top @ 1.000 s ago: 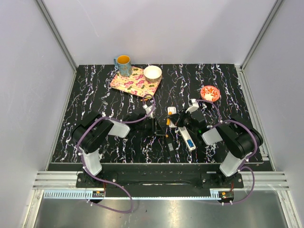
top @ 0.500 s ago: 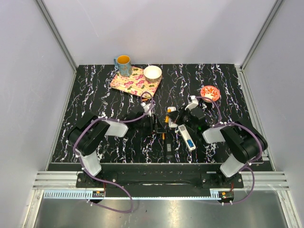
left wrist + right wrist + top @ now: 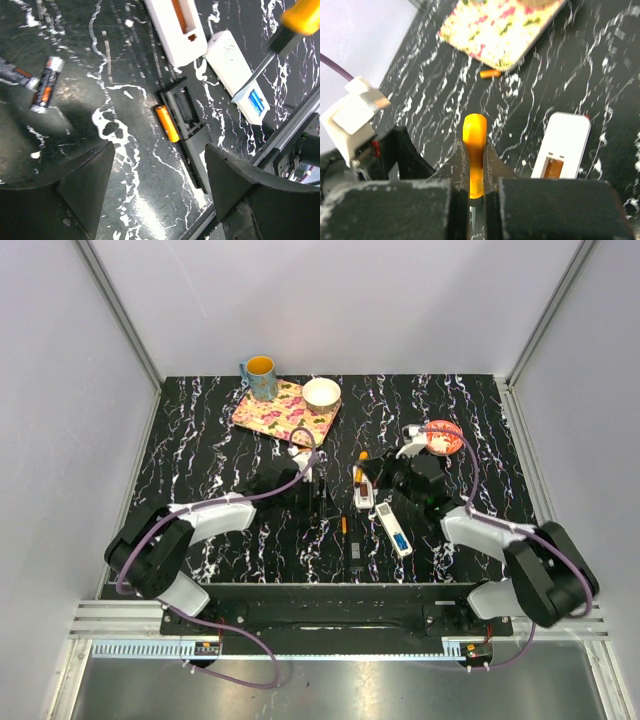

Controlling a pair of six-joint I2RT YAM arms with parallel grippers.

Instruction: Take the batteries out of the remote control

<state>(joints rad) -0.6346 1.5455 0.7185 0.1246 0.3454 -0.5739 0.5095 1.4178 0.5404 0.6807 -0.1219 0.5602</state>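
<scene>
The left pincer [image 3: 159, 150] is held wide apart; an orange battery [image 3: 166, 123] is seen on the desk [image 3: 125, 200] just ahead, between its fingers [image 3: 80, 185]. The right pincer [image 3: 475, 155] is clamped on an orange-handled tool [image 3: 474, 132], with an opened white remote [image 3: 562, 140] ahead-right.

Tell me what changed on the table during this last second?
The left claw moved farther out over the table and opened wide; it is empty. The right claw moved up, keeping its grip on the orange-handled screwdriver. The near white remote, mug and tray stayed put.
</scene>
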